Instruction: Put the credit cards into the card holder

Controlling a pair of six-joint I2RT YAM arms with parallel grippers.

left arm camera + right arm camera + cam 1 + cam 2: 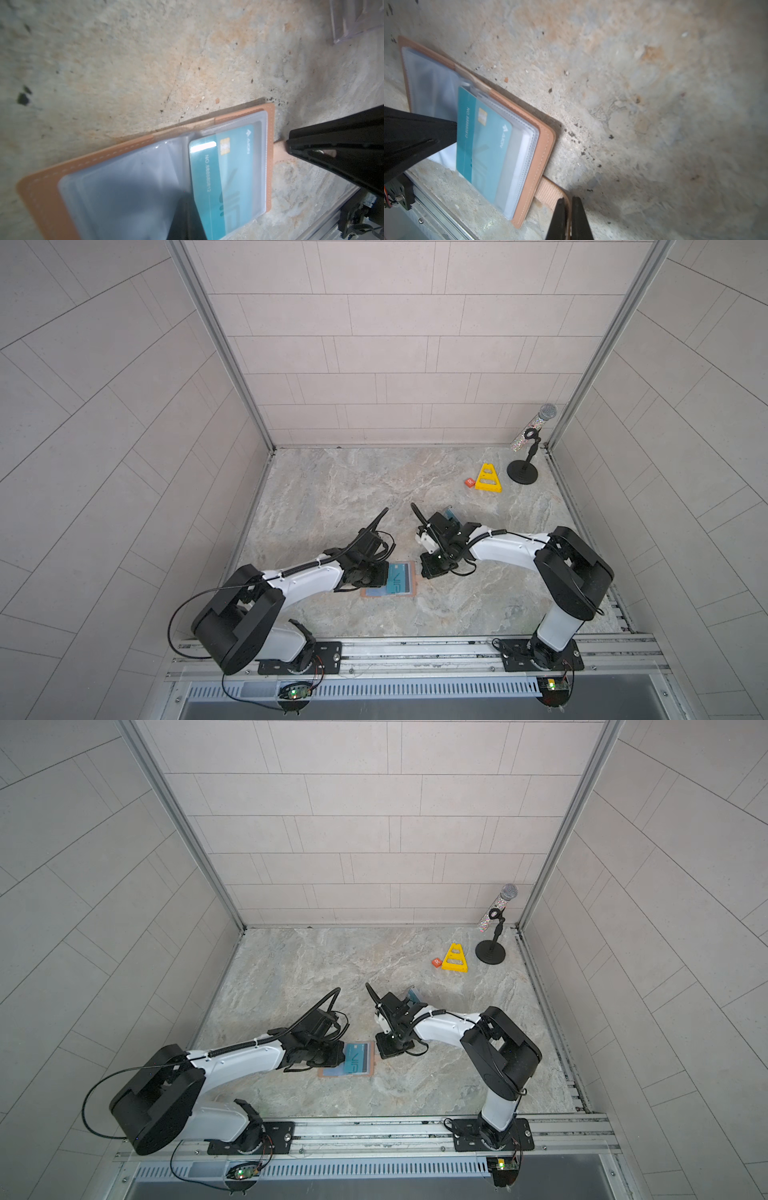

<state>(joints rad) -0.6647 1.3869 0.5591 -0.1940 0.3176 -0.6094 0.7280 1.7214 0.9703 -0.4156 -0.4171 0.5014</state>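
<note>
The tan card holder (409, 568) (371, 1052) lies open on the marble table, clear sleeves up (116, 187). A teal VIP credit card (398, 578) (230, 176) (483, 141) sits partly inside the right-hand sleeve, one long edge sticking out. My left gripper (383, 577) (341, 1057) is shut, and its tips (452, 133) press against that free edge. I cannot see the card between the jaws. My right gripper (568, 200) (423, 574) is shut on the holder's snap tab (548, 191) (280, 151), which sticks out at the holder's right side.
A clear acrylic stand (451, 515) (353, 18) holding something teal is behind the right arm. At the back right are a yellow triangle (489, 479), a small orange block (469, 483) and a microphone on a black stand (524, 470). An aluminium rail (415, 649) runs along the front.
</note>
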